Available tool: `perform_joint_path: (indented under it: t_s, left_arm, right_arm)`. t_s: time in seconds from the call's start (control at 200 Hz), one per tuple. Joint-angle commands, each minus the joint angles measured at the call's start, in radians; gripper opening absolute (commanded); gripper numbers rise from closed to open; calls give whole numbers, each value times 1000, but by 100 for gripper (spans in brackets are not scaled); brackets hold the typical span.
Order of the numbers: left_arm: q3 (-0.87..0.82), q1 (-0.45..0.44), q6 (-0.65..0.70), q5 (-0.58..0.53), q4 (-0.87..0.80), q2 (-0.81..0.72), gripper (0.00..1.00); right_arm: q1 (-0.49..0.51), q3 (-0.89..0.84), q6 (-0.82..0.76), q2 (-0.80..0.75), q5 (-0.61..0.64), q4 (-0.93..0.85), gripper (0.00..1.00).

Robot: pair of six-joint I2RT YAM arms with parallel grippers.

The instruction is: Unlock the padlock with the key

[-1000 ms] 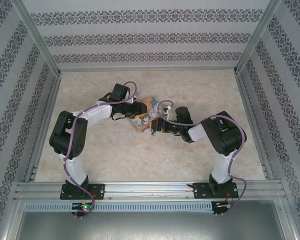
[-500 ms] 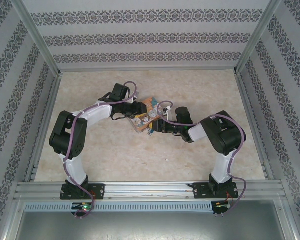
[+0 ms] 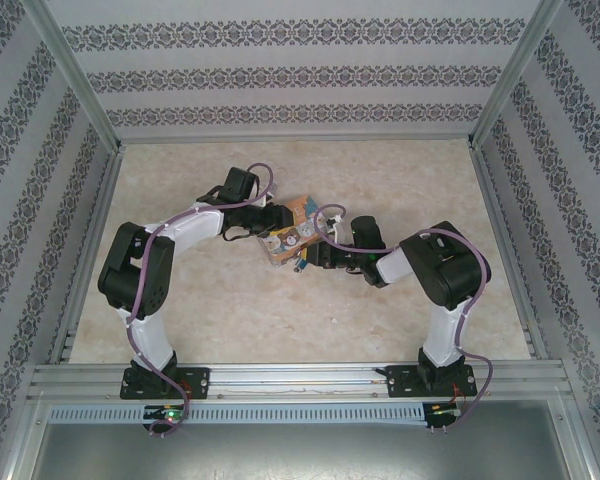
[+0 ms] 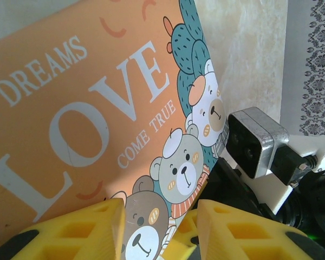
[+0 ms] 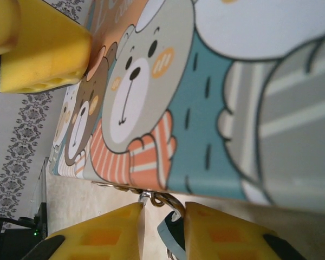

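The colourful "LOVE" box (image 4: 97, 108) lies tilted on the table, with my left gripper (image 4: 161, 208) shut on its bear-printed corner. A thin silver shackle (image 5: 169, 203) hangs from the hasp at the box's lower edge, and under it is the padlock (image 5: 170, 235) with its small blue body. My right gripper (image 5: 163, 216) straddles it, still open: the blue body rests against the right finger (image 5: 227, 238), with a gap to the left finger (image 5: 97, 235). From above, the box (image 3: 290, 230) lies between both grippers. I cannot make out the key.
The marble-patterned table (image 3: 280, 320) is walled by patterned panels and metal rails (image 3: 290, 380). The right arm's wrist camera (image 4: 254, 141) sits close beside the box. Both arms meet mid-table.
The right gripper's fingers have narrowed around the padlock. The box has shifted slightly; the left gripper keeps its hold.
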Motion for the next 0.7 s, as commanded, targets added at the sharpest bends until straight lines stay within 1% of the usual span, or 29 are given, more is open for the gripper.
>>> perform_joint_path:
  t_s: [0.0,0.085,0.3,0.425,0.555,0.694]
  left_arm:
    - [-37,-10,-1,-20,-23,0,39]
    - [-45,-10,-2,-19,-18,-2,39]
    - [-70,-10,-4,-18,-10,-5,39]
    - [-88,-10,-10,-21,0,-12,39]
    - [-110,-10,-22,-23,15,-18,39]
    - [-139,-12,-38,-20,37,-30,39]
  right_arm:
    - [18,-3,-4,13,-16,99,21]
    - [18,-6,14,24,-5,129,18]
    - [16,-30,97,53,16,246,6]
    - [16,-53,133,61,49,300,1]
    - [15,-77,182,67,86,366,0]
    - [15,-106,272,77,148,450,0]
